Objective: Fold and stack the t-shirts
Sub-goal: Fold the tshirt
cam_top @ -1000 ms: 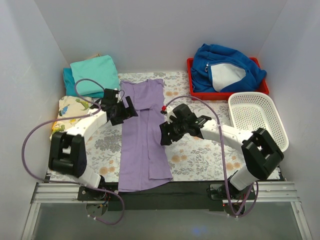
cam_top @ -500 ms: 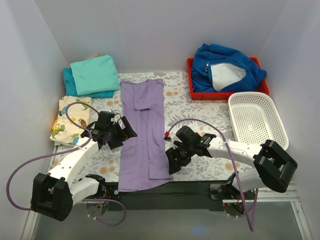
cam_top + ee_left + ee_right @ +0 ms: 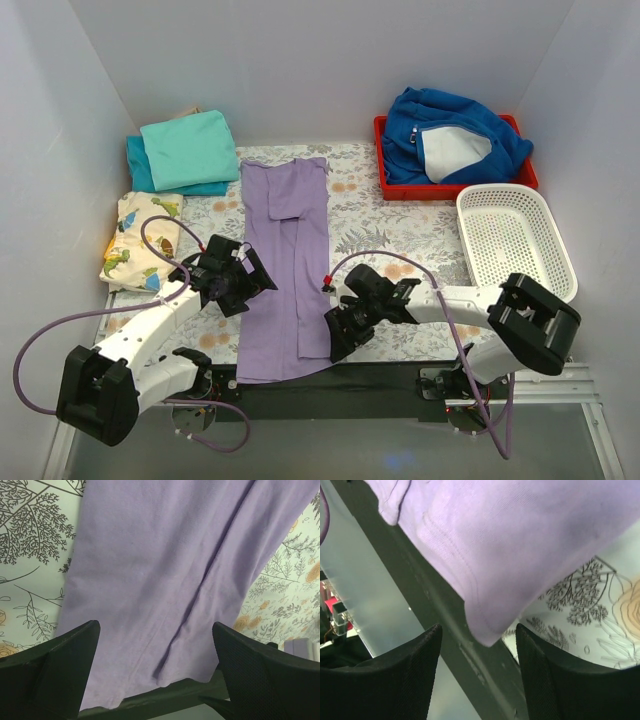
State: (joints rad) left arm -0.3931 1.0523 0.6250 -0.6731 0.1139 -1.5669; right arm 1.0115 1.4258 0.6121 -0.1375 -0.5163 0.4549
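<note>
**A:** Two grippers are in view. Where is each one?

**B:** Both are at the lavender t-shirt (image 3: 285, 265). It lies as a long, narrow strip on the floral table cover (image 3: 390, 210), running from the far side to the near edge. Its near hem reaches the black front rail (image 3: 380, 375).

**A:** And the left gripper (image 3: 238, 283)?

**B:** It sits over the shirt's left edge, in the near half. Its fingers (image 3: 55, 665) are spread wide with purple cloth showing flat between them, and nothing is pinched.

**A:** The right gripper (image 3: 338, 335)?

**B:** It is low at the shirt's near right corner. The jaws stand apart, and from the wrist view the stitched corner sits in the gap between them. I cannot tell whether a finger touches the cloth.

**A:** Are there other tees?

**B:** A turquoise tee (image 3: 190, 148) lies folded on a darker teal tee (image 3: 135, 165) in the far left corner. A dinosaur-print cloth (image 3: 140, 235) lies just in front of them.

**A:** What is on the right side?

**B:** A blue fleece jacket (image 3: 450, 135) is heaped in a red tray (image 3: 385, 185). A white basket (image 3: 515, 240) stands nearer, just beside the tray.
</note>
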